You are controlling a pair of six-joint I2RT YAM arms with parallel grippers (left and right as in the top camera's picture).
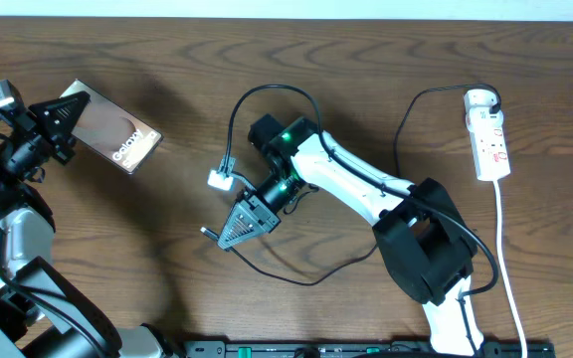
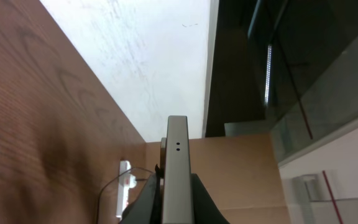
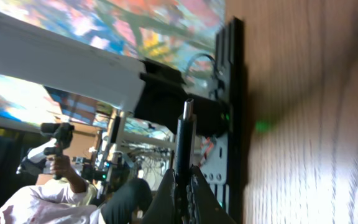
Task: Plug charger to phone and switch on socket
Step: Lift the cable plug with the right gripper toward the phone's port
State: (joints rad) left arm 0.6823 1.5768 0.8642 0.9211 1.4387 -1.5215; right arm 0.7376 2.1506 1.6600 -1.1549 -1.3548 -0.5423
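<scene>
Toward the upper left of the overhead frame, the phone [image 1: 117, 134] is gripped at one short end by the left fingers [image 1: 61, 117], which are closed on it. Its glossy screen with the white "Galaxy" lettering is turned upward, and its free end is pointed toward the middle of the table [image 1: 366, 60]. It is held clear of the wood. From the left wrist camera the phone is seen edge-on, clamped upright between the two fingers.

Near the centre of the overhead frame, the right fingers [image 1: 242, 221] are closed narrowly on the connector tip [image 1: 206, 233] of the charger [image 1: 301, 282]. The tip sticks out toward the left, and the thin black cable is looped on the table below the arm. In the right wrist view the tip is seen protruding past the fingers. Tip and phone are well apart.

At the upper right the socket [image 1: 491, 139] is laid lengthwise, with the white plug adapter [image 1: 478, 98] seated at its top end. Its white cord [image 1: 510, 268] is run down toward the lower edge. The position of its switches cannot be made out.
</scene>
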